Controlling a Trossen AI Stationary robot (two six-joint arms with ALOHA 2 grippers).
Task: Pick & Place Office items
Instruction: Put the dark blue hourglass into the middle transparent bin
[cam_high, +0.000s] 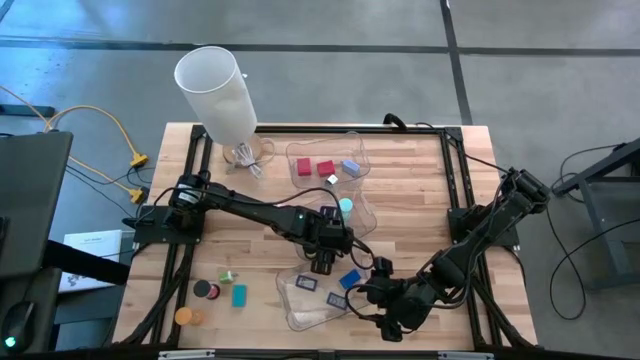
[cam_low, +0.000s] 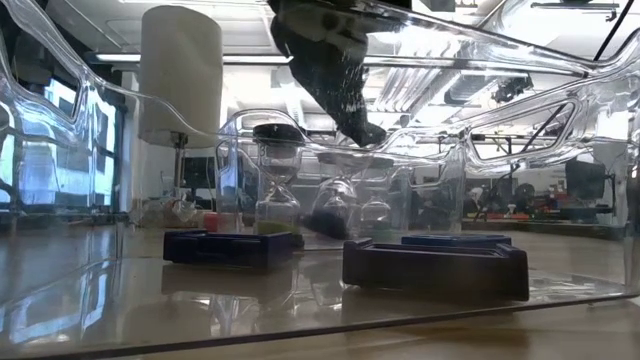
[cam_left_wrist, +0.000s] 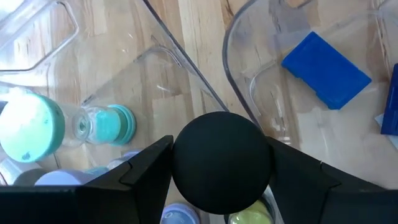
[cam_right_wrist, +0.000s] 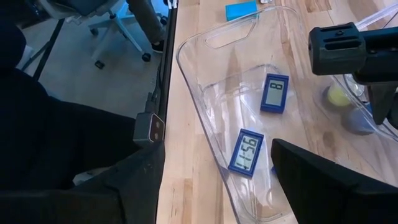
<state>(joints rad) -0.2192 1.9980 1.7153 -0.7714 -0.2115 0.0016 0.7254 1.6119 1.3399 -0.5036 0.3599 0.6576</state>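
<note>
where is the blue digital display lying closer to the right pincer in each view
high view: blue display low in the middle, inside the near clear tray.
low view: the larger dark slab, right of centre, closest to the camera.
left wrist view: cannot tell; only a blue sliver at one edge.
right wrist view: lower centre, digits facing up.
shared landmark: the clear tray it lies in, with a second display beside it.

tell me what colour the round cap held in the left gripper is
Black. The round cap sits between the left gripper fingers, clearest in the left wrist view.
</note>
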